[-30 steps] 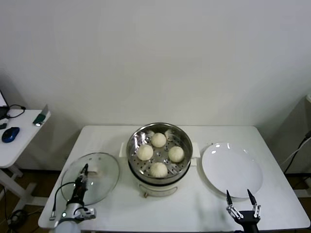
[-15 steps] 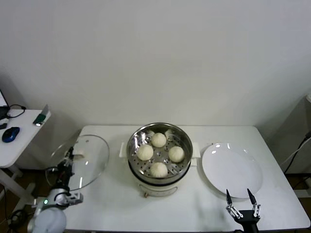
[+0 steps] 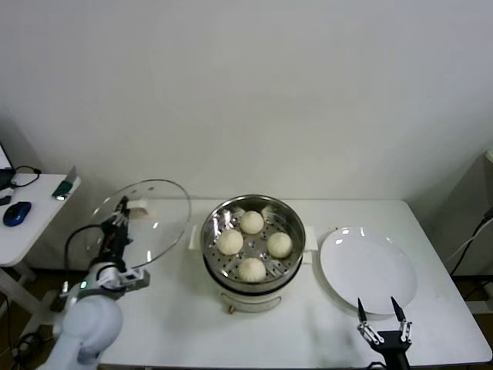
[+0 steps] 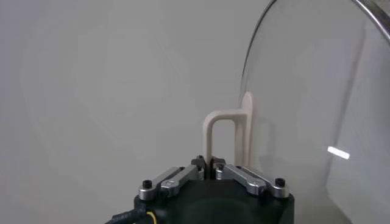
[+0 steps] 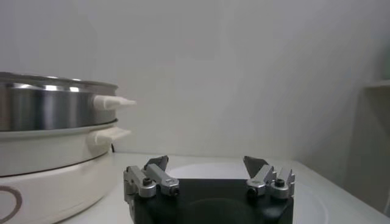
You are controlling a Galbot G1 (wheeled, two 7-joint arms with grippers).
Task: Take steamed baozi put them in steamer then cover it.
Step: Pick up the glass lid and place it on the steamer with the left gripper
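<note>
1. The table (image 3: 169, 324) is filling the lower half of the head view, white and wide.
2. The steamer (image 3: 253, 202) is sitting at the centre of the frame on its cream pot base, lid off; in the right wrist view (image 5: 49, 100) its shiny wall is showing at the left edge.
3. The plate (image 3: 368, 270) is lying flat to the right of the steamer, just beside it.
4. The cover (image 3: 158, 212) is hanging in the air at the left of the frame, tilted up on edge, above the table's left end and apart from the steamer.
5. The left gripper (image 3: 119, 220) is clenching the cover's cream bar handle (image 4: 228, 137); the left wrist view is showing the fingers pinched together at the handle's foot.
6. The right gripper (image 3: 377, 312) is resting at the lower right of the frame, near the plate's front rim, fingers spread wide and grasping nothing.
7. The four buns (image 3: 251, 222) are lying inside the steamer on its perforated floor, spaced in a ring.
</note>
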